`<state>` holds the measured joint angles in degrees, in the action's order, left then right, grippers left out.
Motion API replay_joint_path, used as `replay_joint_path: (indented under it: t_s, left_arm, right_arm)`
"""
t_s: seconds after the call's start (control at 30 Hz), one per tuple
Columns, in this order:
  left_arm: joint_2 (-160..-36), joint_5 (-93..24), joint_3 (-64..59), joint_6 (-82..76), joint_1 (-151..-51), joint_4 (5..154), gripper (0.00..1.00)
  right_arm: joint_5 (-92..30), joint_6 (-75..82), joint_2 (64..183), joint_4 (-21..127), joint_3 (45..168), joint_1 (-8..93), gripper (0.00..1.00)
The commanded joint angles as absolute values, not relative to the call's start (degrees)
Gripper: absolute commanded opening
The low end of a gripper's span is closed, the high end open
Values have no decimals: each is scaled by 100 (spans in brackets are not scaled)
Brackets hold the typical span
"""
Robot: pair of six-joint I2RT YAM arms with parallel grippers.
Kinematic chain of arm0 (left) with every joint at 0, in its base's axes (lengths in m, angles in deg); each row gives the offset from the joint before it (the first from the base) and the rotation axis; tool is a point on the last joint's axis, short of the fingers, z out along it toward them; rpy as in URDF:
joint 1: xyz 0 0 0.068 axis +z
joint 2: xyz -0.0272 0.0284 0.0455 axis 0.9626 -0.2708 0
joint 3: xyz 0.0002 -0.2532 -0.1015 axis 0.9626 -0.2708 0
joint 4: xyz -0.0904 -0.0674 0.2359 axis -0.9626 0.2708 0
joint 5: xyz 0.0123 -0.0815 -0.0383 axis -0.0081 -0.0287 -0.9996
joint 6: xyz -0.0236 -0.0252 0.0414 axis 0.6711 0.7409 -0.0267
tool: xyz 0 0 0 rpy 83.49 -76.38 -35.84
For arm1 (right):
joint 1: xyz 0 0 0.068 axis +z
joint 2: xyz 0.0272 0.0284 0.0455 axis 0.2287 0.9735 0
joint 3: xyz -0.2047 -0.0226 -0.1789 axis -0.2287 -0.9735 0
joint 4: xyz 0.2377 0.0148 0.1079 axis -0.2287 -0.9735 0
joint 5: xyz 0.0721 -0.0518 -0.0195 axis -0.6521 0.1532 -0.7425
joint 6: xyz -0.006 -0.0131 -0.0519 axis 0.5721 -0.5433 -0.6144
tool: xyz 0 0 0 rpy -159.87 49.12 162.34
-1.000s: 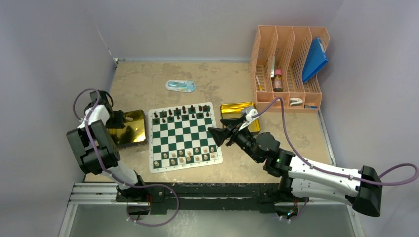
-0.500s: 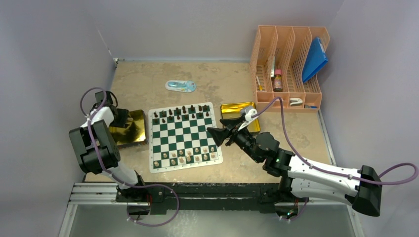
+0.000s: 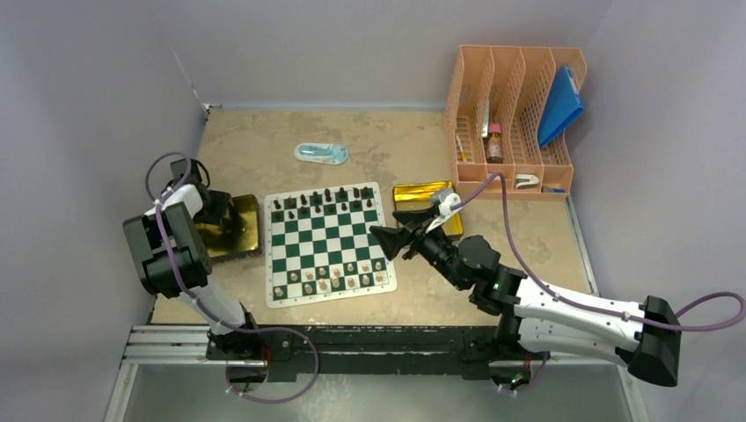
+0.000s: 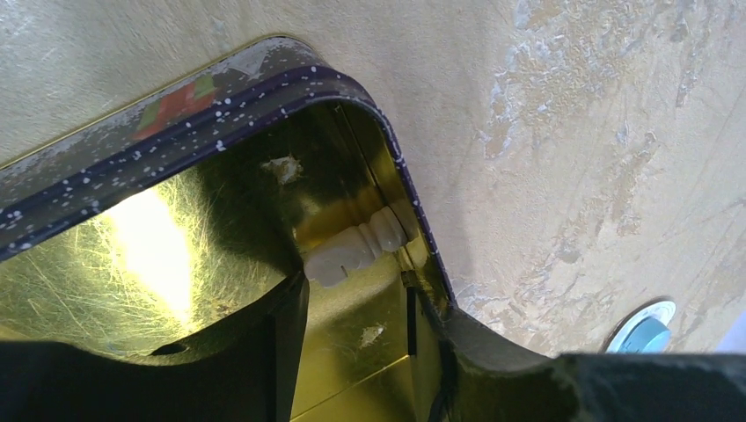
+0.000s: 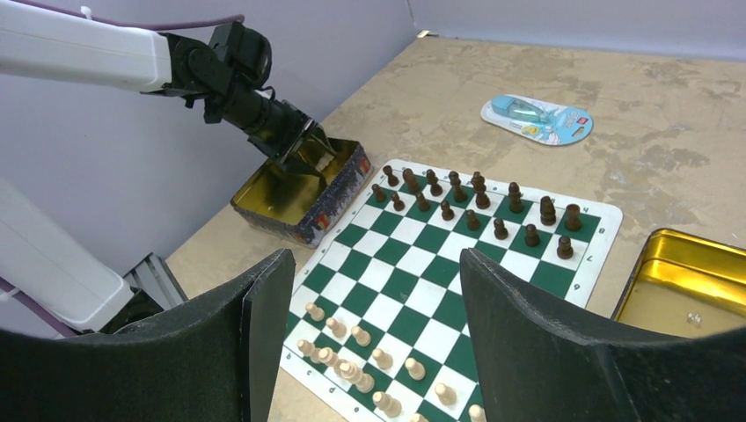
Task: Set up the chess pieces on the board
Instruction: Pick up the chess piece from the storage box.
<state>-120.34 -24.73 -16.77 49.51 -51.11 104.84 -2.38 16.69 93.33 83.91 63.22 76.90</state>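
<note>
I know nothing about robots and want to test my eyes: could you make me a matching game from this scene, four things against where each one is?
Things:
1. lone cream piece
2. dark pieces
3. blue folder
4. right claw

Places:
A. slotted in the orange rack
B. hovering open beside the board, at its right edge
C. lying on its side in a corner of the left gold tray
D. standing on the board's two far rows

Pairs: 1-C, 2-D, 3-A, 4-B.
</note>
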Motion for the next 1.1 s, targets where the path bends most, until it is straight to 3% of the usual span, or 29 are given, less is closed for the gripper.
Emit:
replay_joint_path:
  t_s: [0.0, 0.37, 0.6, 0.8, 1.07]
  left_arm:
    - [-12188, -2397, -1557, 4825, -5134, 10425, 41]
    - [-11602, -2444, -1495, 4020, -5244, 10868, 39]
    - [-10874, -1902, -2081, 2161, -5237, 10091, 39]
    - [-10779, -3002, -2024, 695, -5102, 9450, 35]
    - [-11100, -3129, -1675, -75, -5100, 9506, 34]
  right_arm:
    - [-193, 1666, 9206, 8651, 6552, 7660, 71]
    - [-311, 1730, 9367, 8759, 6588, 7668, 71]
    - [-367, 1780, 9359, 8855, 6570, 7668, 71]
    - [-369, 1755, 9346, 8919, 6619, 7669, 71]
    - [-476, 1738, 9274, 8967, 6590, 7667, 71]
